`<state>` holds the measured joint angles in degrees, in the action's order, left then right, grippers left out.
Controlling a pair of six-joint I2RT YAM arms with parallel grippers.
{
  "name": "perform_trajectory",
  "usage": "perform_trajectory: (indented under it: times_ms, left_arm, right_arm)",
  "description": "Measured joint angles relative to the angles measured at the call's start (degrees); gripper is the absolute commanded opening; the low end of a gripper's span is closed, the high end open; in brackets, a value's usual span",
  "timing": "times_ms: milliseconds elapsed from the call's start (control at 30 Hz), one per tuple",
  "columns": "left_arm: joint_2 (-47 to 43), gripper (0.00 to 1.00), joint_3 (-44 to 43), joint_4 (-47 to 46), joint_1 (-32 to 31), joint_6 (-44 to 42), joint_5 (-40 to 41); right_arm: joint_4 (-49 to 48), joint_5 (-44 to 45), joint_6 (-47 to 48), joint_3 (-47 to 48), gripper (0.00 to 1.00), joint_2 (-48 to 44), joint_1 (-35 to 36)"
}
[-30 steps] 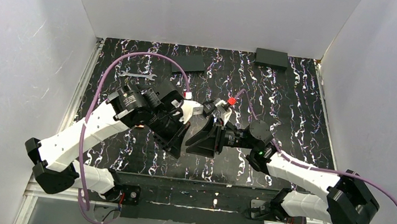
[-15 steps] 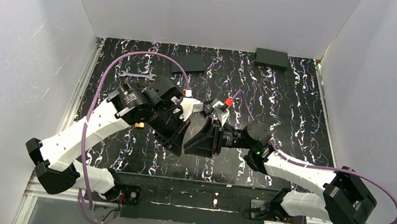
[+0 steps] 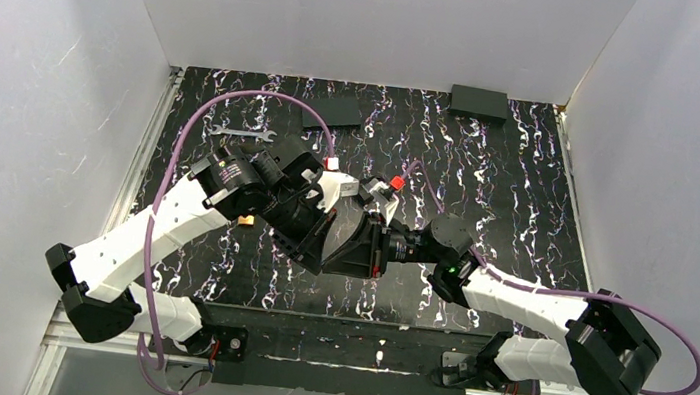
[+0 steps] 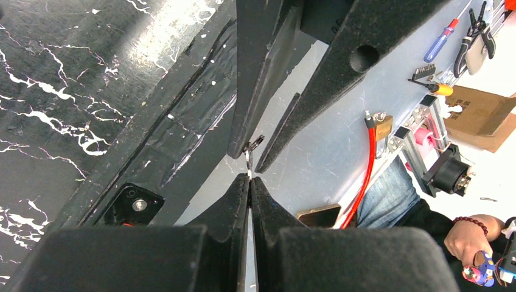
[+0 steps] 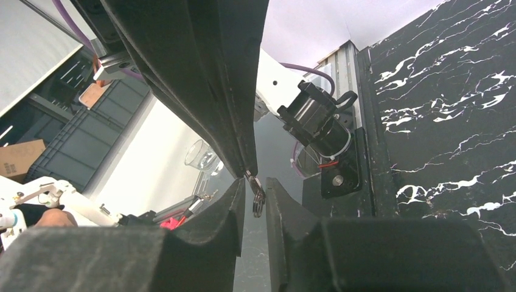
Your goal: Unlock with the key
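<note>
My left gripper [image 4: 249, 179] is shut on the tiny key [image 4: 250, 163], pinched at the very fingertips. The key's dark end and small metal ring [image 5: 256, 199] stick out between the fingers of my right gripper [image 5: 255, 187], which stand slightly apart around it. In the top view the two grippers meet tip to tip above the middle of the mat, left [image 3: 317, 254] and right [image 3: 344, 252]. The key itself is too small to see there. The padlock shows in the left wrist view.
A silver flat wrench [image 3: 241, 131] lies at the back left of the black marbled mat [image 3: 526, 209]. Two flat black blocks lie at the back [image 3: 336, 110] [image 3: 478, 103]. A small orange object [image 3: 246, 219] peeks out under the left arm.
The right gripper has barely moved toward the left gripper. Their fingertips, close together a second ago, still are. The left arm has shifted only slightly.
</note>
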<state>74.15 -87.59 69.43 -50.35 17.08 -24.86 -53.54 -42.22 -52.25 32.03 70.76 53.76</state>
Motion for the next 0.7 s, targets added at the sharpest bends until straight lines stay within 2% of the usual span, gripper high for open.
perform_trajectory:
  times_ms: [167, 267, 300, 333, 400, 500, 567, 700]
  left_arm:
    - [-0.02, 0.0, 0.31, 0.07, 0.0, -0.15, -0.04]
    - [-0.11, 0.0, 0.63, 0.0, 0.0, -0.2, -0.07]
    - [-0.13, 0.06, 0.68, 0.0, 0.0, -0.2, -0.09]
    - [-0.15, 0.28, 0.76, -0.07, 0.0, -0.2, -0.09]
    - [-0.31, 0.58, 1.01, -0.28, 0.02, -0.52, -0.04]
    - [-0.9, 0.89, 1.75, -0.57, 0.46, -0.02, 0.52]
    - [-1.77, 0.98, 2.12, -0.55, 1.42, 0.28, 1.75]
    - [-6.1, 0.98, 2.93, -0.87, 5.16, 0.96, 5.99]
  right_arm:
    - [0.68, -0.02, 0.28, 0.0, 0.04, 0.0, 0.0]
    - [1.11, -0.2, 0.68, 0.0, 0.01, -0.02, 0.0]
    - [1.18, -0.22, 0.81, 0.0, 0.01, -0.02, 0.02]
    - [1.29, -0.24, 1.01, 0.0, 0.01, -0.07, 0.0]
    - [1.7, -0.26, 1.27, 0.0, 0.01, -0.26, 0.0]
    - [3.69, 0.07, 1.95, 0.0, 0.01, -1.18, 0.02]
    - [6.16, 1.05, 3.02, 0.0, 0.01, -2.38, 0.02]
    - [11.93, 4.17, 5.38, -0.02, 0.01, -5.84, 0.0]
